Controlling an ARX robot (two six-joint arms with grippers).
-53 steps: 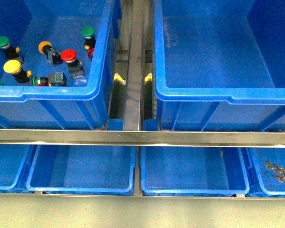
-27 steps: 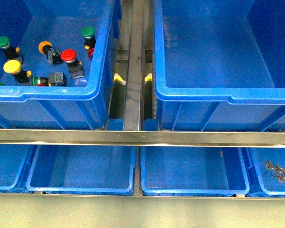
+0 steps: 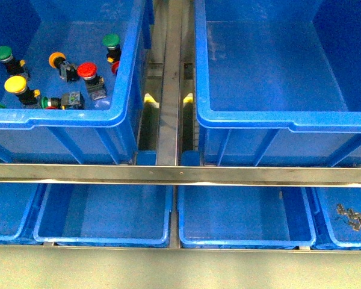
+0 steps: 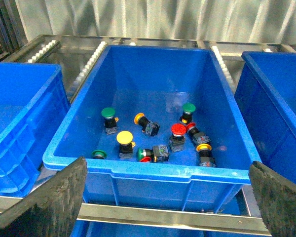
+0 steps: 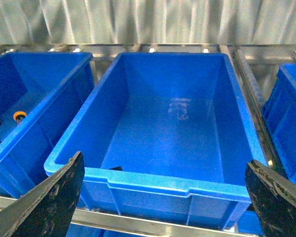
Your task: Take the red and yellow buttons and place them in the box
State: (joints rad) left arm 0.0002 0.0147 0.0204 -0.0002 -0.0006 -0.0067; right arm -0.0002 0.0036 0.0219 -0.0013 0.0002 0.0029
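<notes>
The left deep blue bin (image 3: 66,117) holds the buttons. In the front view I see a red button (image 3: 87,71), a yellow button (image 3: 15,84) and an orange-yellow button (image 3: 57,60). The left wrist view shows the same bin (image 4: 153,170) with the red button (image 4: 178,130), the yellow button (image 4: 124,138) and two orange-capped ones (image 4: 139,118) (image 4: 203,147). My left gripper (image 4: 167,207) is open and empty, short of that bin's near wall. The box (image 3: 246,120) on the right holds a black object just behind its near wall. My right gripper (image 5: 163,207) is open and empty before the box (image 5: 153,180). Neither gripper shows in the front view.
Green buttons (image 3: 111,41) (image 3: 2,54) lie among the others. A steel rail (image 3: 180,174) crosses in front of both bins. Shallow blue trays (image 3: 102,241) (image 3: 243,242) sit below it. Small metal parts (image 3: 352,218) lie in the far-right tray. A metal channel (image 3: 168,78) separates the bins.
</notes>
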